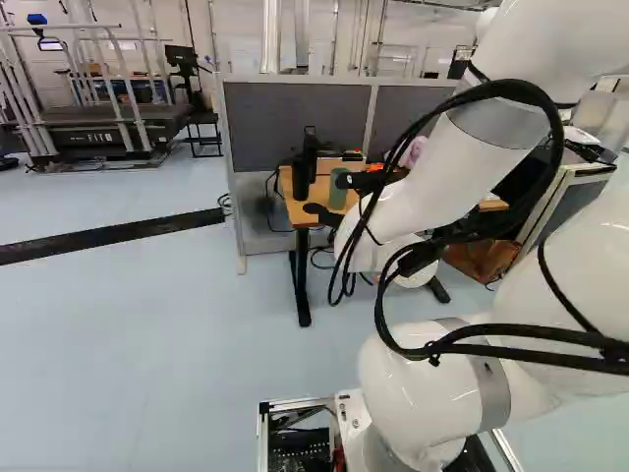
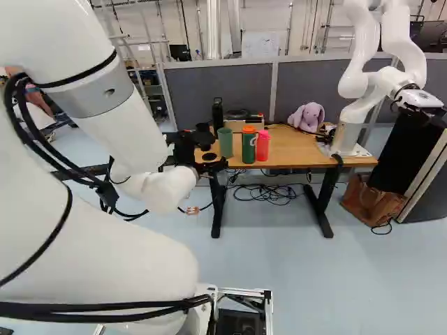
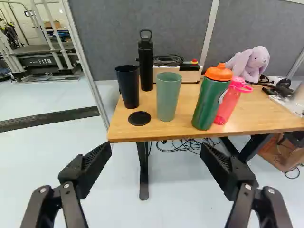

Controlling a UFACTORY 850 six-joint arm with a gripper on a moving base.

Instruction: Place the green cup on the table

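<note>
In the wrist view, the pincer (image 3: 156, 151) is released: its two fingers stand wide apart with nothing between them. Ahead, the green cup (image 3: 167, 97) stands upright on the wooden surface (image 3: 156, 130), near the orange-lidded bottle (image 3: 210, 100) but not touching it. The pink bottle (image 3: 229, 104) is close on that bottle's other side; the black cup (image 3: 128, 88) and a flat black disc (image 3: 139, 118) lie farther from it, beyond the green cup.

In the left base view, the green cup shows on the surface past the pincer, while the white arm (image 1: 403, 206) seems to hide the orange-lidded bottle.

In the right base view, the green cup is again upright beside the orange-lidded bottle, between it and the pincer as seen from here.

Judging by this, the placing looks done: the green cup bears its own weight and nothing grips it. At most, drawing the arm clear is left.
</note>
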